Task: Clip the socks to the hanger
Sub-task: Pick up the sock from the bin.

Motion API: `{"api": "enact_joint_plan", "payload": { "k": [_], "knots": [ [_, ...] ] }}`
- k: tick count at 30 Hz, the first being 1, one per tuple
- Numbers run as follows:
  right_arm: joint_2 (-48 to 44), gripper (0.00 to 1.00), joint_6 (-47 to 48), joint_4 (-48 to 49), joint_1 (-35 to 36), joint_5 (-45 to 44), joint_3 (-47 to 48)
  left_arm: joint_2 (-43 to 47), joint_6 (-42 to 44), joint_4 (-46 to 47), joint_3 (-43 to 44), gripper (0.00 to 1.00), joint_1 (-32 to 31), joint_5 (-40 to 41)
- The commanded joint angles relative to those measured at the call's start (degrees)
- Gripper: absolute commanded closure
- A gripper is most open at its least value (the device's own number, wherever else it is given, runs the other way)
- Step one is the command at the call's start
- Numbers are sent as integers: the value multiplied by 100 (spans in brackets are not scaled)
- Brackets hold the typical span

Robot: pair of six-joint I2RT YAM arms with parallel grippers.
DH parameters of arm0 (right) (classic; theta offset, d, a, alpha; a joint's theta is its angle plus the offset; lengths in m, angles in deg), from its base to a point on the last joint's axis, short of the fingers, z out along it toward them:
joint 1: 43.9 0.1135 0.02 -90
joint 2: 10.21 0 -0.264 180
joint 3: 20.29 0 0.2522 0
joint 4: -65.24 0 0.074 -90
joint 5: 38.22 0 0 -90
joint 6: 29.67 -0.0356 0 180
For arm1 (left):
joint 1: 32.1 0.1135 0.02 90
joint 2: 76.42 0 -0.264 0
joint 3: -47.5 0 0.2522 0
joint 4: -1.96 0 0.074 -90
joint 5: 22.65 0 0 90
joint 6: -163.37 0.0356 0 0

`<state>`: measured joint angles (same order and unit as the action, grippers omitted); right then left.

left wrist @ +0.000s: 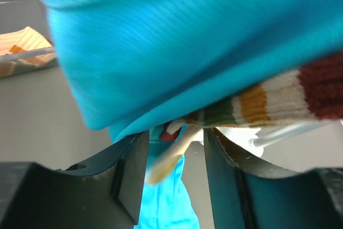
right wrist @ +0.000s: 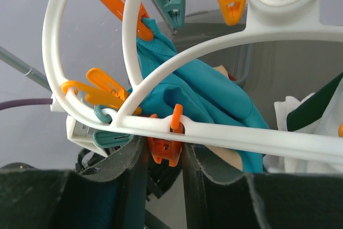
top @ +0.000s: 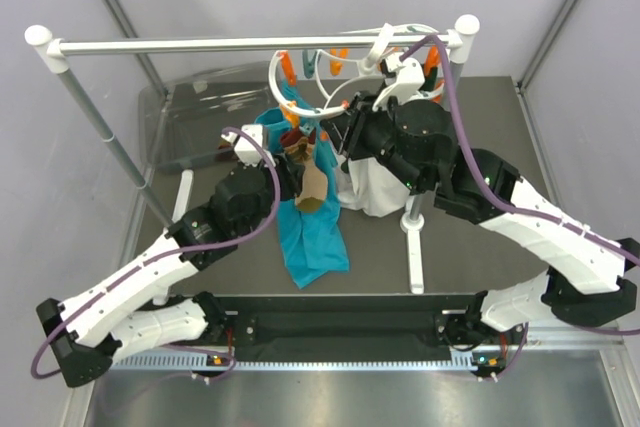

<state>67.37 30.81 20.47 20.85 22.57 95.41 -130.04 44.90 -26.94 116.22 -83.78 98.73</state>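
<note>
Squeezing the orange clip (right wrist: 165,154) wide matters: the right pincer (right wrist: 162,146) pinches it under the hanger (right wrist: 225,132), while the spread left pincer (left wrist: 171,148) should lift the sock (left wrist: 278,97), hanging just left and nearer, fully inside.

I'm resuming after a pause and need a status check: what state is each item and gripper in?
White plastic ring hanger: hooked on white rail.
Large teal cloth: hanging from it.
Tan-and-red striped sock: hanging against teal cloth, clipping unclear.
White cloth: hanging.
Orange plastic clip: squeezed between fingers.
Right gripper: shut on that clip.
Left gripper: open.
</note>
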Motion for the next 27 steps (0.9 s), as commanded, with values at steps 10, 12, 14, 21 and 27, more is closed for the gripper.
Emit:
{"api": "enact_joint_plan", "payload": {
  "k": [10, 12, 14, 21, 27],
  "knots": [
    [-191, 100, 254, 314, 38, -243, -261, 1397, -273, -753, -186, 57, 325, -1776],
    [-217, 100, 227, 314, 38, -234, -305, 1846, -300, -1078, -231, 59, 325, -1540],
    [-235, 100, 218, 332, 38, -199, -332, 2214, -317, -1535, -266, 59, 325, -1381],
    [-314, 100, 192, 297, 46, -146, -419, 1955, -721, -3178, 145, 60, 317, -36],
    [-393, 100, 262, 253, 46, -111, -463, 749, -398, -3164, 550, 56, 517, 905]
  ]
}}
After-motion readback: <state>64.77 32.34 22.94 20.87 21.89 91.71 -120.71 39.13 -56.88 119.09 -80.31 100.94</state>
